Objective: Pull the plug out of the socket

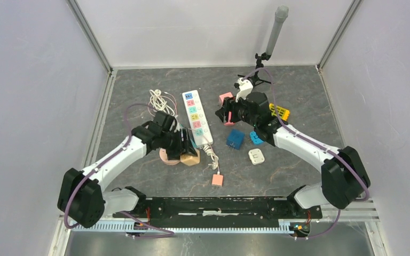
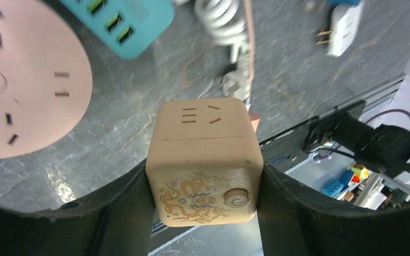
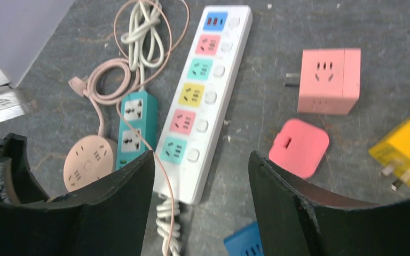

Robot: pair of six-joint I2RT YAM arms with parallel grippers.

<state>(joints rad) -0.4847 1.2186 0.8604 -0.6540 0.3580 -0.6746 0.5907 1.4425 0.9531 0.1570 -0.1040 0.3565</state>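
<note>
One cube socket (image 2: 203,165), between left fingers (image 2: 123,213)

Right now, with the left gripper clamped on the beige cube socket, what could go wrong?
The left gripper holds the beige cube socket by two smooth sides, so it may twist or slip. A thin pink cord runs just behind the cube and could snag if the cube moves. The right gripper hangs open and empty, facing the white power strip; coming down, it might bump that.
</note>
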